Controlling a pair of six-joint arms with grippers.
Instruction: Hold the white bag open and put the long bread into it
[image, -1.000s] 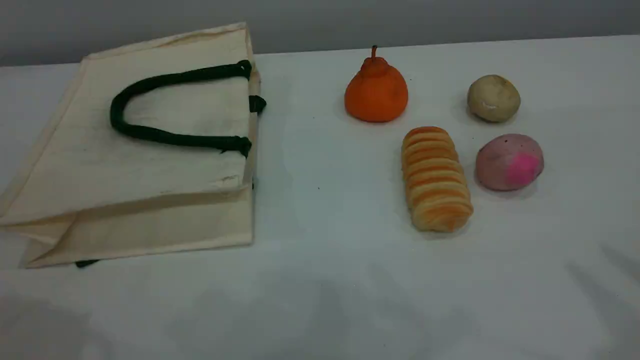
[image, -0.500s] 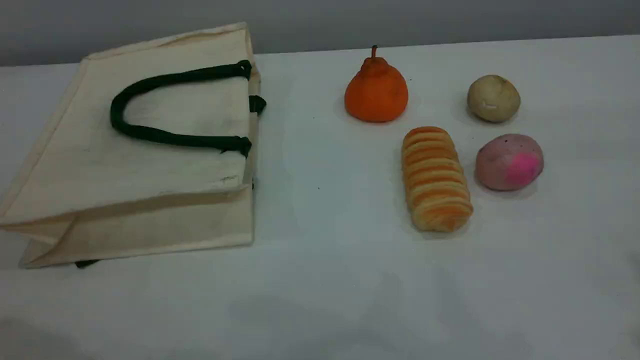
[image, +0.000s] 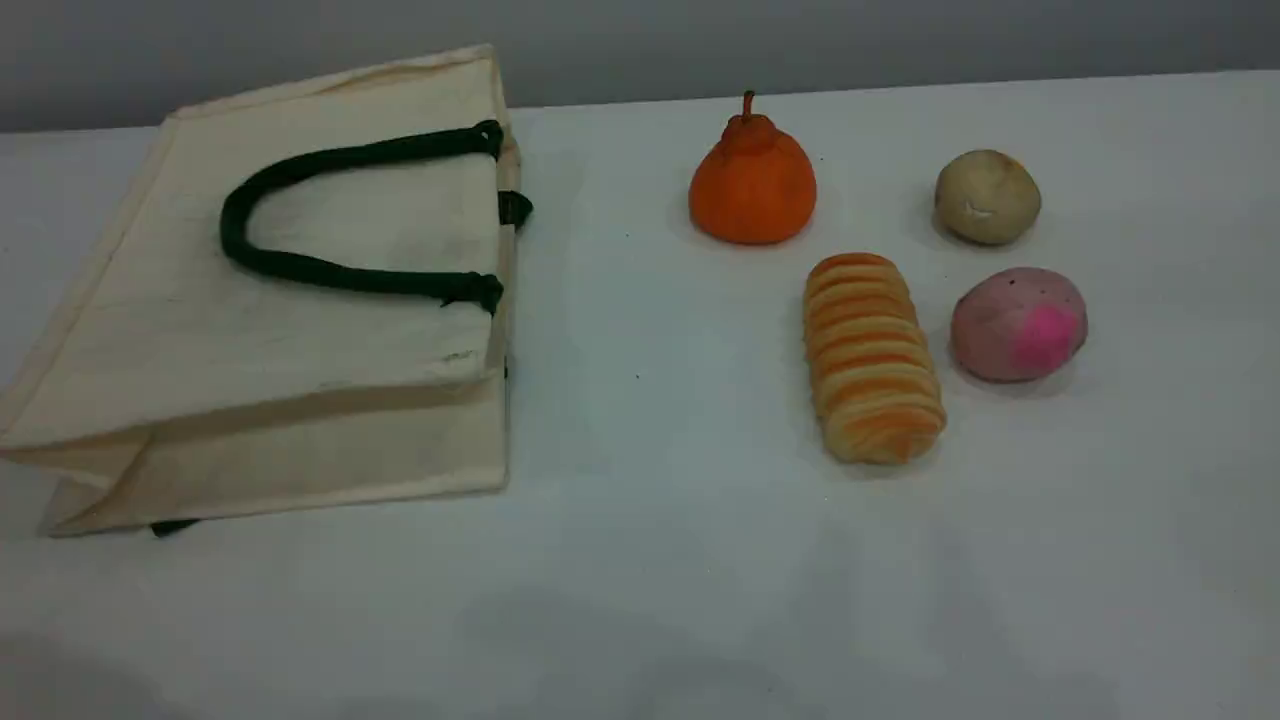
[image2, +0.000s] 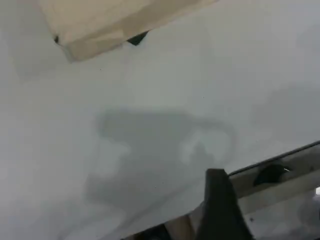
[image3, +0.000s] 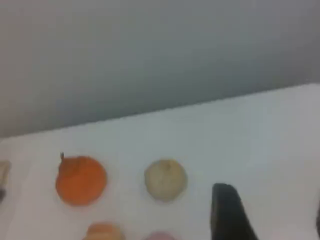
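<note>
Logged white bag (image: 300, 350) flat at left of desk (image: 650, 560), long bread (image: 872, 358) well apart at right; left tool (image2: 220, 205) open, empty, right tool (image3: 230, 215) state not tellable; risk of pinching both bag layers, keeping mouth shut.

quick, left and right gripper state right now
Left gripper: open, holding nothing; the cream-white canvas bag lies untouched.
Right gripper: open, holding nothing; the ridged golden-orange long bread lies untouched.

The white bag (image: 250, 330) lies, seemingly flat, at left; the long bread (image: 872, 358) well right, before the fruit (image: 752, 185).
</note>
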